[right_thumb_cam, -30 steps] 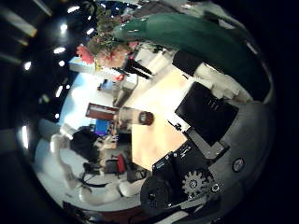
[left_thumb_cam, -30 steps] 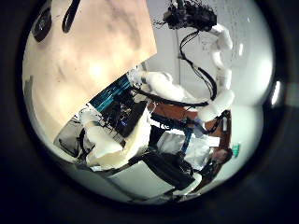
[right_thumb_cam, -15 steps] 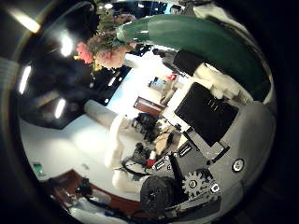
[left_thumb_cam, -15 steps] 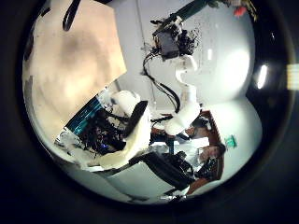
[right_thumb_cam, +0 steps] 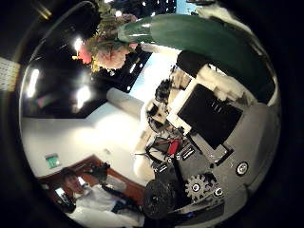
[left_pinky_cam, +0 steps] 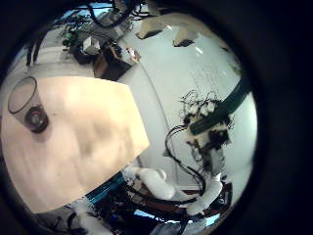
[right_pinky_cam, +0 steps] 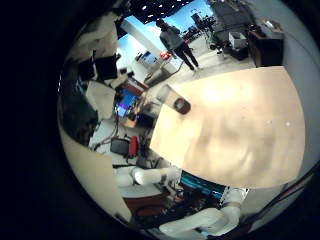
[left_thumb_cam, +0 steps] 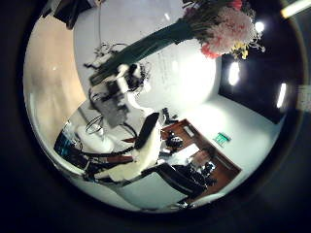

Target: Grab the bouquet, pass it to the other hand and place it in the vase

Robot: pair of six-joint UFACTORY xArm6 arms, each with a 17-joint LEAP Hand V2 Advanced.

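With no view from the table, I go by the palm cameras alone. The biggest thing I see is the table (right_pinky_cam: 250, 140), a broad bare top whose straight edges and a corner show from the right little finger side. Most of it is open room.

The bouquet (right_thumb_cam: 190, 36) is up in the air, well away from the table. Its long wrapped stem lies right across the right palm, filling much of that thumb side view, with the blossoms at the far end, clear of the hand. From the left thumb side, the same bouquet runs as one long line from the flower head down to the right hand (left_thumb_cam: 117, 83). That hand is closed round the lower stem, so the flowers point up and away from it. Nothing stands near the blossoms.

The left hand (left_thumb_cam: 146, 146) shows only as parts of its own body at the edge of its views. I cannot tell how its fingers are set, and nothing lies against that palm.

The vase (right_pinky_cam: 181, 104) stands on the table close to one edge, small and far from both palms. I cannot make out its mouth or which way it leans. The stem's cut end sticks out past the right hand's grip.
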